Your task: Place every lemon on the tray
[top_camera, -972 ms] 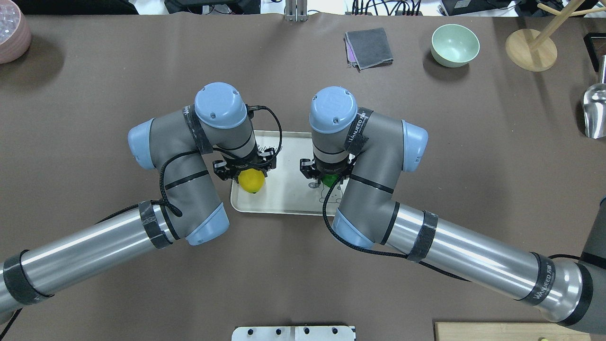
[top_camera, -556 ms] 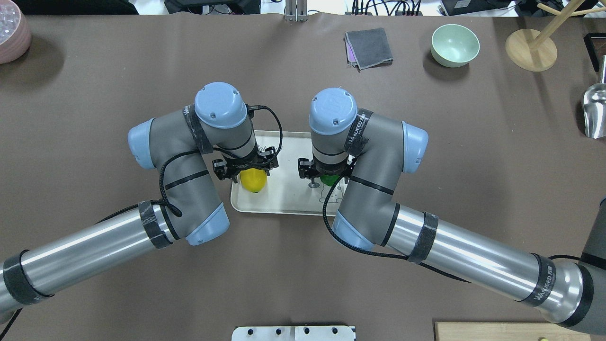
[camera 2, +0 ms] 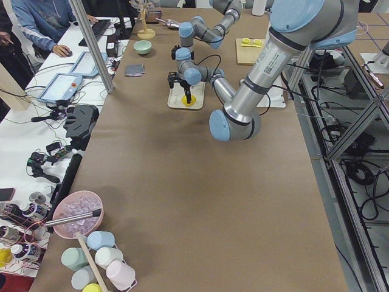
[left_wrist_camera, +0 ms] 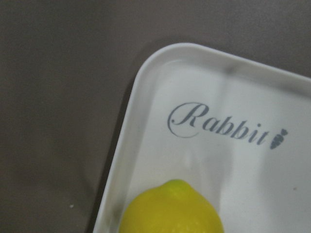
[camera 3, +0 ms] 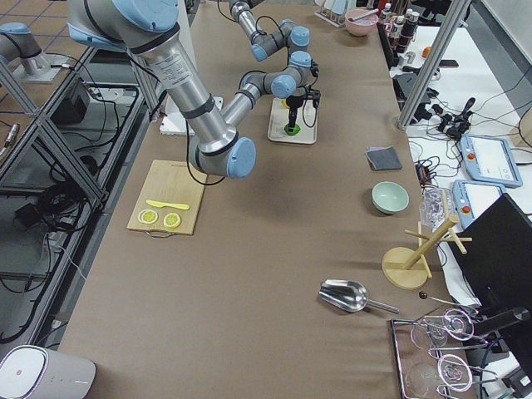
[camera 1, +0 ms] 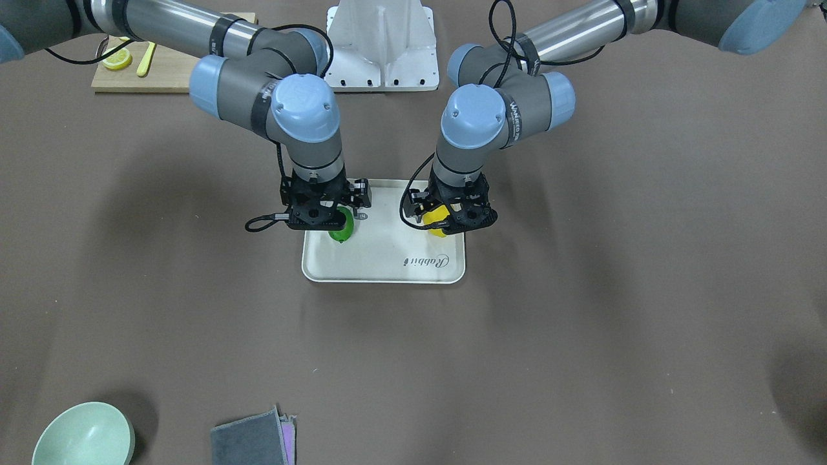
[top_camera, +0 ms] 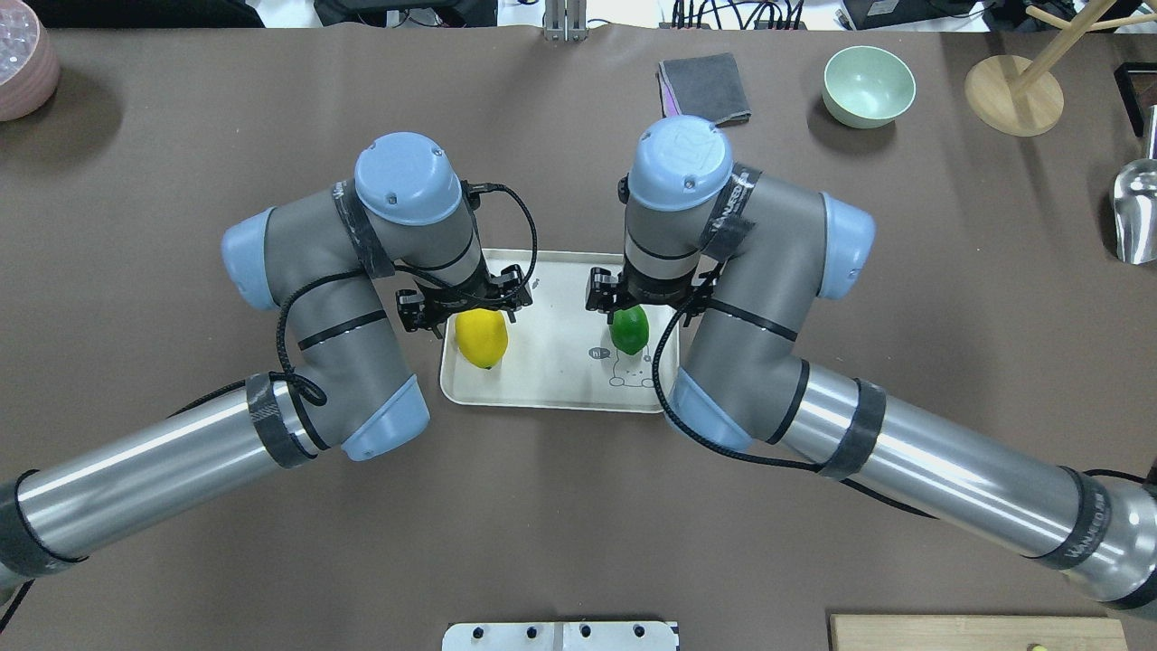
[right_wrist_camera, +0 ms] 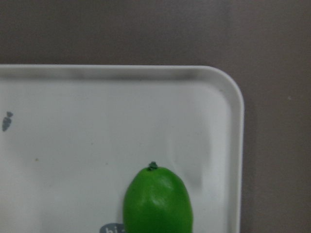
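The cream tray [top_camera: 551,366] lies at the table's middle. The yellow lemon [top_camera: 481,337] lies on its left part and the green lemon [top_camera: 630,329] on its right part, over the bear drawing. My left gripper [top_camera: 465,306] hangs open just above and beyond the yellow lemon, clear of it. My right gripper [top_camera: 644,303] hangs open above the green lemon, clear of it. The left wrist view shows the yellow lemon [left_wrist_camera: 170,209] by the tray's rim [left_wrist_camera: 141,97] and the "Rabbit" script. The right wrist view shows the green lemon [right_wrist_camera: 158,201] on the tray [right_wrist_camera: 97,121].
A pale green bowl [top_camera: 869,86], a folded grey cloth [top_camera: 705,90], a wooden stand [top_camera: 1012,95] and a metal scoop [top_camera: 1137,212] are at the far right. A pink bowl [top_camera: 23,68] is far left. A cutting board [camera 1: 174,68] with lemon slices lies near my base.
Both grippers have let go of the lemons and risen. The yellow and green lemons now lie free on the tray.
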Motion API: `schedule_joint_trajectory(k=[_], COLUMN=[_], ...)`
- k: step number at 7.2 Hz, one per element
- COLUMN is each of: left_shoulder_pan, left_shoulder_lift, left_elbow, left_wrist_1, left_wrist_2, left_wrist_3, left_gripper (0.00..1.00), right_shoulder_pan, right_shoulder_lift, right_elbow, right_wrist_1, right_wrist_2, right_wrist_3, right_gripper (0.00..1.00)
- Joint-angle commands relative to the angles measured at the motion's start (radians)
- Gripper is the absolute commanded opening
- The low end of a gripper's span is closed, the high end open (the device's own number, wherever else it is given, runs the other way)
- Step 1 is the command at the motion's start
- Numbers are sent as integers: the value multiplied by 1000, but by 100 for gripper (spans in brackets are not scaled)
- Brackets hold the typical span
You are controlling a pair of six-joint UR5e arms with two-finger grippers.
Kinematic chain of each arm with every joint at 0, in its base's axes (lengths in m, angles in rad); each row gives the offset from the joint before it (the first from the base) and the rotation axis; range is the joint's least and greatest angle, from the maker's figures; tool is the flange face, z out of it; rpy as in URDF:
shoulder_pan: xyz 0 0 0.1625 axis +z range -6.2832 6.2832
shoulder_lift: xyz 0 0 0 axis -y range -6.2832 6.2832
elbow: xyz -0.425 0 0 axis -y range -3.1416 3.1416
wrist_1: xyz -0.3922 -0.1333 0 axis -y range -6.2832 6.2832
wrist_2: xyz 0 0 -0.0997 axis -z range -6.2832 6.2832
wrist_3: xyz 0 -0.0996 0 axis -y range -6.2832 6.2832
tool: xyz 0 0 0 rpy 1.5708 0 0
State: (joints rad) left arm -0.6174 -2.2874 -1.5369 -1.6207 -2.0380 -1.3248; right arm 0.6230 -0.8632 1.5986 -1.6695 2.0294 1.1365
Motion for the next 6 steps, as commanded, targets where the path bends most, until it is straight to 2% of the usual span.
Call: schedule_joint_trajectory(k=[1,2,3,4,5,6], left_shoulder_pan=[-117,-193,-265,-322,-402,-492], left_shoulder_lift=[113,178,233,288,319,363], left_elbow=[-158,-176,-175,-170,-155,-144], left_wrist_1=[108,108,108,110,114,123], left_wrist_2=[-69,-127,-160,-160,-163,-227], left_wrist_3=[213,325,454,563,670,802], left_gripper=[98,98,98,98,98,98], right_shoulder_pan=[90,172,251,323,404,511], right_shoulder_lift=[-189,-289,-368,-429,-469,-493], right_elbow=[226,275,285,290,282,255], right_wrist_1=[-84,-98,-99,-104,-113,-133], right_wrist_2=[55,111,147,152,190,230], right_wrist_3=[-149,-290,-420,-555,-667,-802], right_gripper=[100,100,100,100,100,100])
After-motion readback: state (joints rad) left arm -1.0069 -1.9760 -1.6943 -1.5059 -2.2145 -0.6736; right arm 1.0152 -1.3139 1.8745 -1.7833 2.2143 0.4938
